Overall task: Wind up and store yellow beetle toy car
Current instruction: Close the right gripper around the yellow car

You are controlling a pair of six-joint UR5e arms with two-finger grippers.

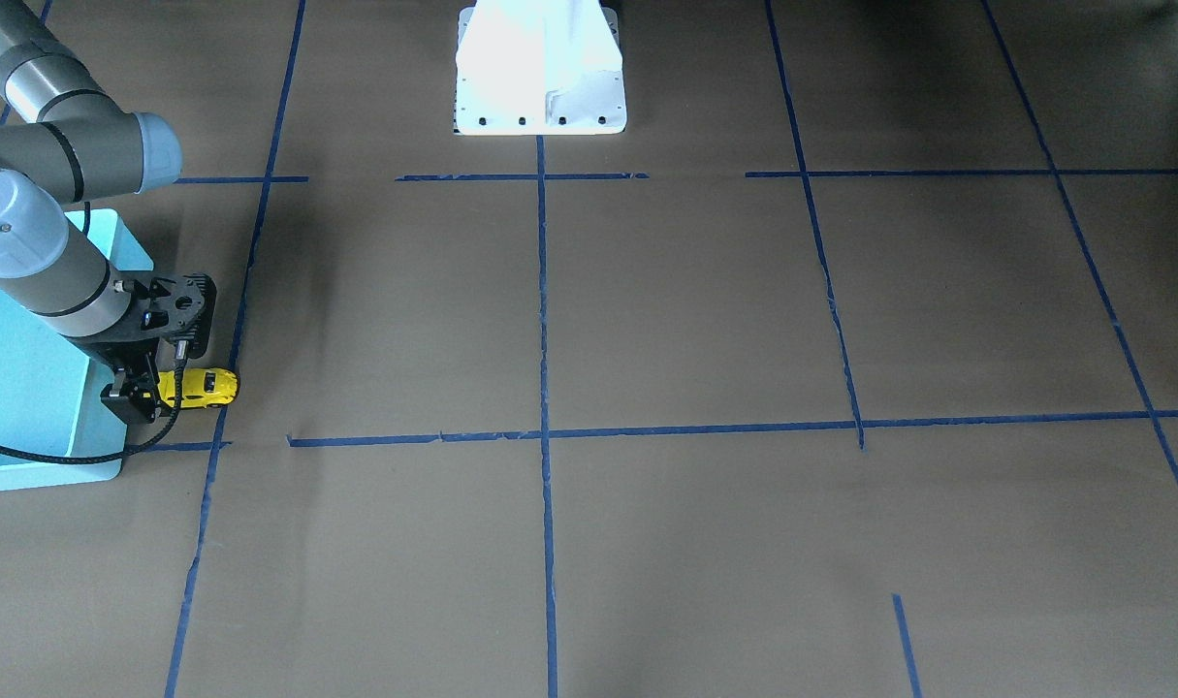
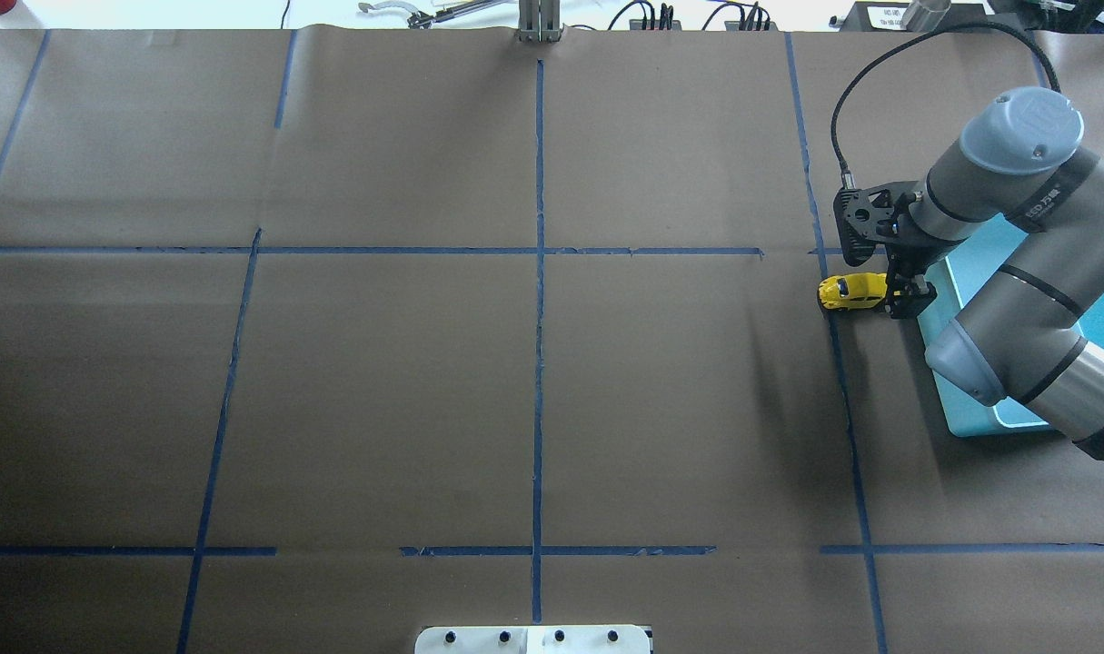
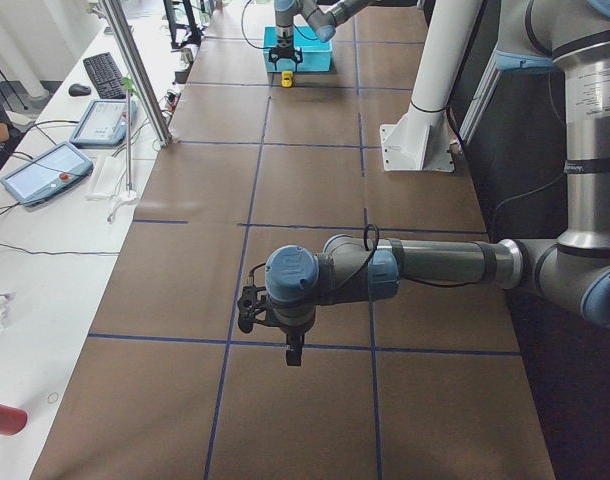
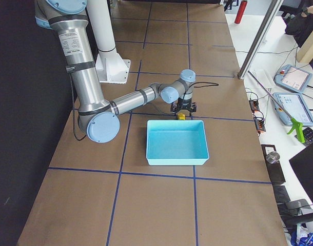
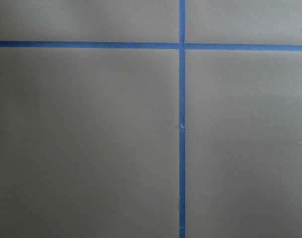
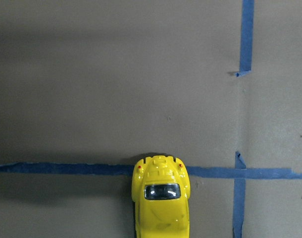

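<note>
Currently, R gripper [image 2: 899, 292] is open over one end of the yellow beetle toy car [image 2: 850, 291]. The car is sitting on the brown table [image 2: 533, 381], lying across a blue tape line [image 6: 62, 168], just beside the teal bin [image 4: 177, 141]. L gripper [image 3: 293, 352] is hanging over the table, well apart; open/closed state cannot be told.

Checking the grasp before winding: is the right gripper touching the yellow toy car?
Cannot tell. In the overhead view the car ends under the right gripper, which hides any contact; the right wrist view shows no fingers.
</note>
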